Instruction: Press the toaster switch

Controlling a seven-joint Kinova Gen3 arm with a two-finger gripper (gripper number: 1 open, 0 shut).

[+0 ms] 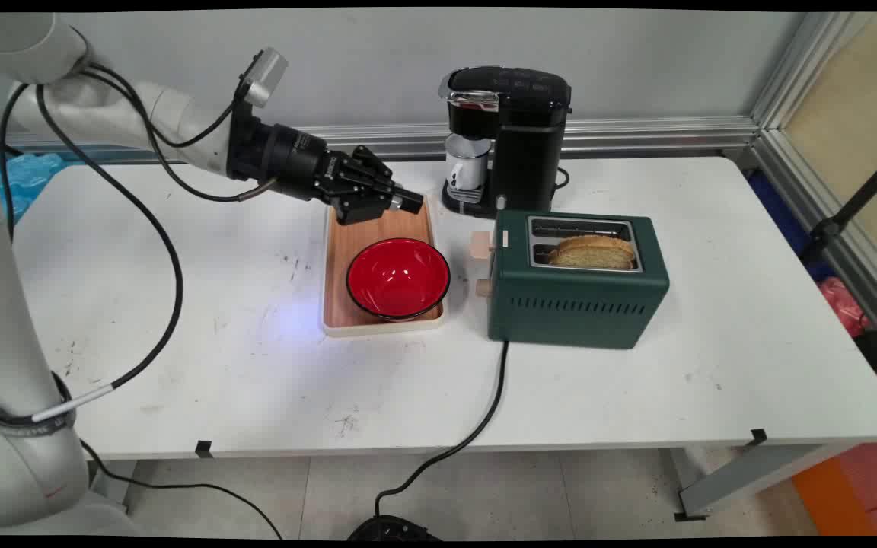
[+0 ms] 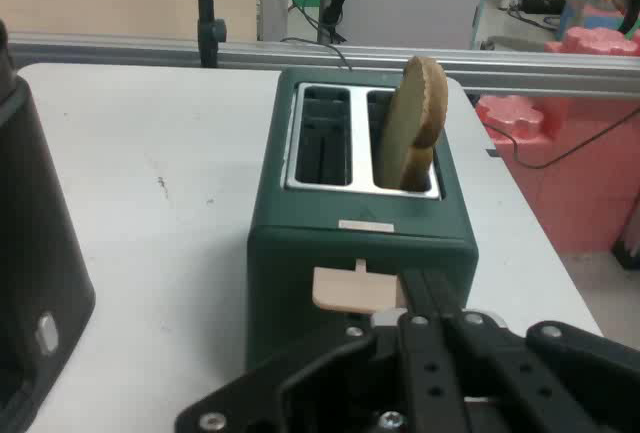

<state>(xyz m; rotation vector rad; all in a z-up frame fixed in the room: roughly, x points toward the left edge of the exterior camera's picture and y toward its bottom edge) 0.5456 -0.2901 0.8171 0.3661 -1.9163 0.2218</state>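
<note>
Above the wooden tray's point(image 1: 347, 251) far end hangs the gripper point(image 1: 400, 199), pressed together, empty; points along the tabletop point(image 1: 180, 304) toward the green toaster point(image 1: 575, 293); toast slice point(image 1: 594, 251) upright in the near slot.

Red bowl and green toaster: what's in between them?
Only the wooden tray's rim and bare white table separate the red bowl from the green toaster, main view.

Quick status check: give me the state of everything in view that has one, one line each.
tool: held over the tray's far end, holding nothing, aimed at the toaster
toaster: bread in the near slot, far slot empty
bread slice: sticking up out of its slot
red bowl: upright, empty, on the wooden tray
cup: standing under the coffee machine
</note>
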